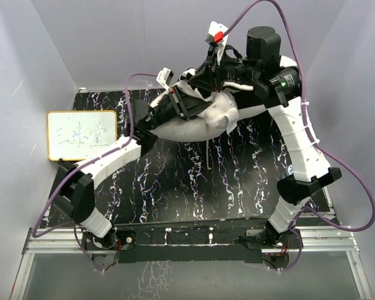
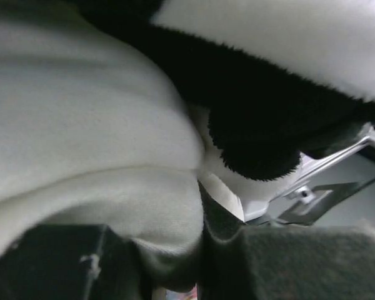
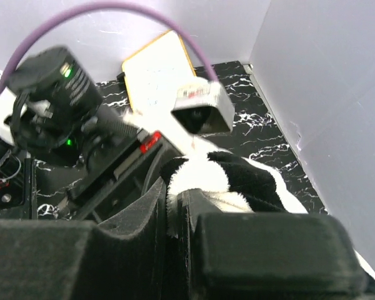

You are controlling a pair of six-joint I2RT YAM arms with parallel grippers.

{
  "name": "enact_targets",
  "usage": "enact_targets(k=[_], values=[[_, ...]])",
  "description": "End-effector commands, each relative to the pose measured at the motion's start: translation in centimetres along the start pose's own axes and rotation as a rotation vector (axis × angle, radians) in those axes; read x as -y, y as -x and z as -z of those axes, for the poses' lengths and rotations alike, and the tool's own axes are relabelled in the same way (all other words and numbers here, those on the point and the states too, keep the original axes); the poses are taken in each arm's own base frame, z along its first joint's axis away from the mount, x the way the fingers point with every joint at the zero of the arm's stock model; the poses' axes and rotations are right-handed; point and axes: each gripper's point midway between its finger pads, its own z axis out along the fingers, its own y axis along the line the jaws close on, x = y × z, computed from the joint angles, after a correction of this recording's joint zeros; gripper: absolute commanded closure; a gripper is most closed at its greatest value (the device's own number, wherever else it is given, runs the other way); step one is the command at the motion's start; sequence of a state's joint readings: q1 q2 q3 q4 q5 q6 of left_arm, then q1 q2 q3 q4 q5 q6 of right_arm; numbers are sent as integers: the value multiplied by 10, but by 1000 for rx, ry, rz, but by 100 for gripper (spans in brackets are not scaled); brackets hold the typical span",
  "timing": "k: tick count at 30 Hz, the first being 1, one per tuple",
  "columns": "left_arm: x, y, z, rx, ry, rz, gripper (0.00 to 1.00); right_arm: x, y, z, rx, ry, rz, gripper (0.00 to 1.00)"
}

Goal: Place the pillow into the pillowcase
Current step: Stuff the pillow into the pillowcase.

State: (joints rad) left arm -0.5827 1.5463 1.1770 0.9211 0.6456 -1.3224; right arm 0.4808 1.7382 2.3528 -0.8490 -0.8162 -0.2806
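Tabletop (image 1: 175, 181): lying dark and marbled under both arms. The cloth bundle is hanging above its far middle, toward 12 o'clock from the bases.
Pillow (image 1: 194, 128): sagging as a white mass between the two arms, its long axis running roughly 9 to 3 o'clock in the top view. How much of it is sitting inside the case is hidden.
Pillowcase (image 3: 244, 181): bunching in black and white stripes over the pillow's 12 to 2 o'clock side. From the right jaws it is trailing toward 4 o'clock in the right wrist view.
Right arm (image 1: 300, 134): arching over from 4 o'clock, its jaws squeezing nearly together on the pillowcase's edge.
Left arm (image 1: 109, 159): reaching in from 8 o'clock to the bundle's 9 o'clock end. Its jaws are standing narrow and pinching a fold of white cloth, the pillow's by my reading, though a white stripe of the case cannot be ruled out.
Coming move: by my judgement, the case mouth is needing to travel along the long axis toward 9 o'clock, and the left arm is sitting nearer that end.
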Motion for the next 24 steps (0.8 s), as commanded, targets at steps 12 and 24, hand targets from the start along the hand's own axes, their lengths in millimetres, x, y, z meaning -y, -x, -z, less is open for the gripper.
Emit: enact_targets(k=[12,24], values=[[-186,-7,211,1017,419,589,100,-36,-141,-127,-81,267,-327,92],[-236,-3,294,1142,704,566,100,-63,-162,-174,-128,415,-320,63]])
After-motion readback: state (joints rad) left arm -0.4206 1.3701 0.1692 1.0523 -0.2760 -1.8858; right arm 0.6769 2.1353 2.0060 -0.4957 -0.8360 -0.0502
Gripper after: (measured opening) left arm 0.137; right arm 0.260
